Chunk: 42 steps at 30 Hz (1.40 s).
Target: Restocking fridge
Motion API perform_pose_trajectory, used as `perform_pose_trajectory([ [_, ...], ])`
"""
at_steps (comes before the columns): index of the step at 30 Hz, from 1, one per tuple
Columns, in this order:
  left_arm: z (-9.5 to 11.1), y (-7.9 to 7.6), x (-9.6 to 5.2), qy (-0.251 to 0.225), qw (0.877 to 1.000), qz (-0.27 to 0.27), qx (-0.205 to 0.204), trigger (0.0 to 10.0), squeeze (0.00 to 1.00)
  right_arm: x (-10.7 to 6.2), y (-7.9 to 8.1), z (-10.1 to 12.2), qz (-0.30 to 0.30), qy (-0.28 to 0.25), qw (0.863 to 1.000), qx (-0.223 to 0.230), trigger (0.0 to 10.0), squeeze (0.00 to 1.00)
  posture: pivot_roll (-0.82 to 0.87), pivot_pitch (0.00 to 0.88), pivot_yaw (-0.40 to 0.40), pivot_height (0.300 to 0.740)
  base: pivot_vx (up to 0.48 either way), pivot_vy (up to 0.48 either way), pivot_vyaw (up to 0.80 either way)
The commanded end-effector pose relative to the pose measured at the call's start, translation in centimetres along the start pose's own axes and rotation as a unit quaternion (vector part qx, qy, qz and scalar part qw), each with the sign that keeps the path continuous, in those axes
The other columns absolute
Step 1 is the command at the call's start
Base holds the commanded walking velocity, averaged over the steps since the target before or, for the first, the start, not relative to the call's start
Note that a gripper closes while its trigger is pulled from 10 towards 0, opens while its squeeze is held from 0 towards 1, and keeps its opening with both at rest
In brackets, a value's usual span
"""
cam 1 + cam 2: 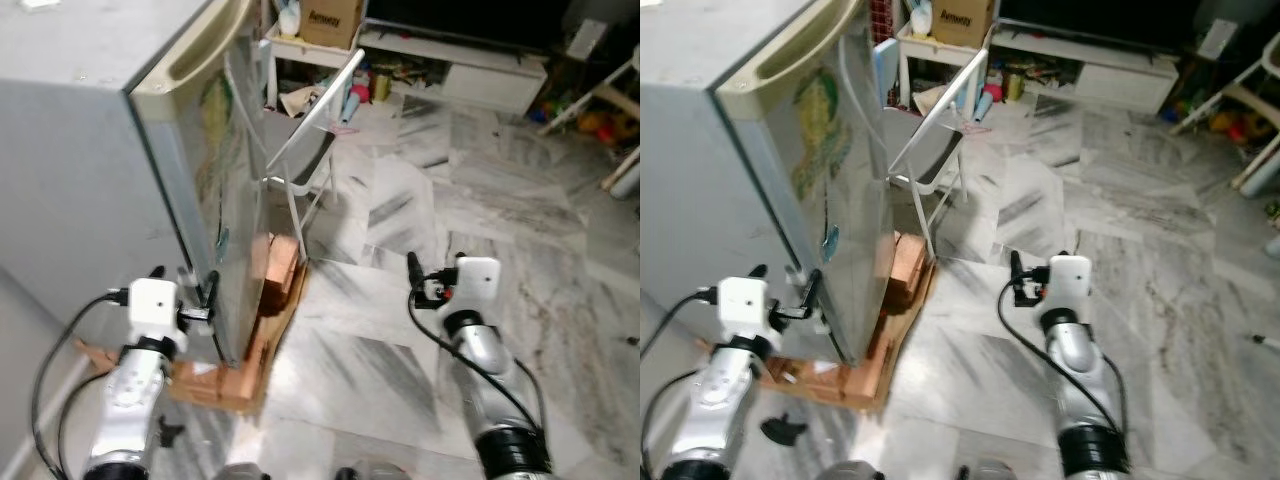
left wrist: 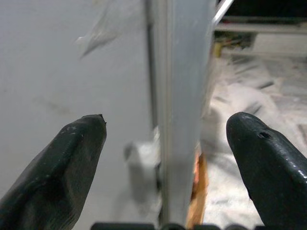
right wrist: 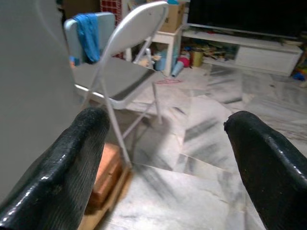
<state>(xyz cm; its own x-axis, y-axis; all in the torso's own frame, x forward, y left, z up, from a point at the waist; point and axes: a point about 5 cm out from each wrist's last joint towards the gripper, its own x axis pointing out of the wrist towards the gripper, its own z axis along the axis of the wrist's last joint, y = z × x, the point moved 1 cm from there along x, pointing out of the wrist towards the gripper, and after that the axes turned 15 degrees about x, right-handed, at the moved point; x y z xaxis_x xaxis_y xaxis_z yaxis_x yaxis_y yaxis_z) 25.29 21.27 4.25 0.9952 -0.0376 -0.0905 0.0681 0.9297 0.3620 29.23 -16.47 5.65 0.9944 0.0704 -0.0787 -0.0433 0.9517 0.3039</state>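
Where left gripper (image 2: pixel 163 143) straddles fridge (image 1: pixel 90 150) door edge, spread, right gripper (image 3: pixel 163 139) spread.

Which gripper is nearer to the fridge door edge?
Left. The left gripper is at the fridge door edge, open jaws on either side of it. The right gripper hovers apart over the floor.

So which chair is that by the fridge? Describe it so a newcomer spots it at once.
Start at the tall grey fridge on its wooden pallet. Just beyond its far corner stands a folding chair: white tube frame, grey seat, beside another chair back with a blue cloth on it.
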Motion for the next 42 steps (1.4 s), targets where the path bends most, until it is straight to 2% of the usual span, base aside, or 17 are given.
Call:
perform_pose_trajectory([
  [1, 0.6, -0.8, 0.3, -0.014, 1.000, -0.020, -0.008, 10.0, 0.00, -0.1, -0.8, 0.4, -0.010, -0.004, 1.000, -0.009, 10.0, 0.00, 0.03, 0.012, -0.046, 0.740, 0.000, 0.000, 0.00],
  [6, 0.6, -1.2, 0.7, -0.014, 0.999, -0.035, -0.006, 10.0, 0.00, -0.2, -0.9, 0.2, -0.013, -0.001, 1.000, -0.013, 10.0, 0.00, 0.02, 0.013, -0.050, 0.740, 0.000, 0.000, 0.00],
  [10, 0.7, -1.3, 2.2, -0.009, 0.999, -0.039, -0.019, 10.0, 0.00, -0.2, -0.8, 0.2, -0.010, 0.002, 1.000, -0.010, 10.0, 0.00, 0.02, 0.015, -0.053, 0.740, 0.000, 0.000, 0.00],
  [11, 0.7, -1.3, 2.2, -0.009, 0.999, -0.039, -0.019, 10.0, 0.00, -0.2, -0.8, 0.2, -0.010, 0.002, 1.000, -0.010, 10.0, 0.00, 0.02, 0.015, -0.053, 0.740, 0.000, 0.000, 0.00],
  [18, 1.4, -1.5, 4.1, -0.012, 0.999, -0.043, -0.010, 10.0, 0.00, -1.2, -0.5, -2.1, 0.024, 0.080, 0.996, -0.015, 10.0, 0.00, 0.00, 0.018, -0.060, 0.740, 0.000, 0.000, 0.00],
  [21, 1.8, -1.0, 5.2, -0.014, 0.999, -0.038, -0.006, 10.0, 0.00, -1.6, -0.6, -3.3, 0.015, 0.137, 0.990, 0.027, 10.0, 0.00, -0.02, 0.019, -0.055, 0.740, 0.000, 0.000, 0.00],
  [25, 2.0, -0.7, 5.8, -0.015, 0.999, -0.038, -0.005, 10.0, 0.00, -1.8, -0.5, -3.4, 0.025, 0.147, 0.989, 0.008, 10.0, 0.00, -0.03, 0.019, -0.050, 0.740, 0.000, 0.000, 0.00],
  [28, 2.3, -0.4, 6.5, -0.014, 0.999, -0.032, 0.003, 10.0, 0.00, -2.2, -0.7, -3.5, 0.026, 0.151, 0.988, 0.011, 10.0, 0.00, -0.04, 0.020, -0.049, 0.740, 0.000, 0.000, 0.00],
  [35, 2.3, 0.2, 7.6, 0.005, 1.000, -0.014, 0.006, 10.0, 0.00, -2.6, 0.3, -3.0, 0.064, 0.157, 0.985, 0.025, 10.0, 0.00, -0.06, 0.018, -0.047, 0.740, 0.000, 0.000, 0.00],
  [40, 3.3, -0.2, 8.4, -0.005, 1.000, -0.024, 0.008, 10.0, 0.00, -2.8, 0.7, -3.0, 0.083, 0.165, 0.982, 0.031, 10.0, 0.00, -0.07, 0.020, -0.041, 0.740, 0.000, 0.000, 0.00],
  [42, 3.9, -0.9, 9.0, -0.007, 0.999, -0.035, -0.004, 10.0, 0.00, -3.4, 0.4, -4.1, 0.090, 0.211, 0.973, -0.007, 10.0, 0.00, -0.07, 0.023, -0.043, 0.740, 0.000, 0.000, 0.00],
])
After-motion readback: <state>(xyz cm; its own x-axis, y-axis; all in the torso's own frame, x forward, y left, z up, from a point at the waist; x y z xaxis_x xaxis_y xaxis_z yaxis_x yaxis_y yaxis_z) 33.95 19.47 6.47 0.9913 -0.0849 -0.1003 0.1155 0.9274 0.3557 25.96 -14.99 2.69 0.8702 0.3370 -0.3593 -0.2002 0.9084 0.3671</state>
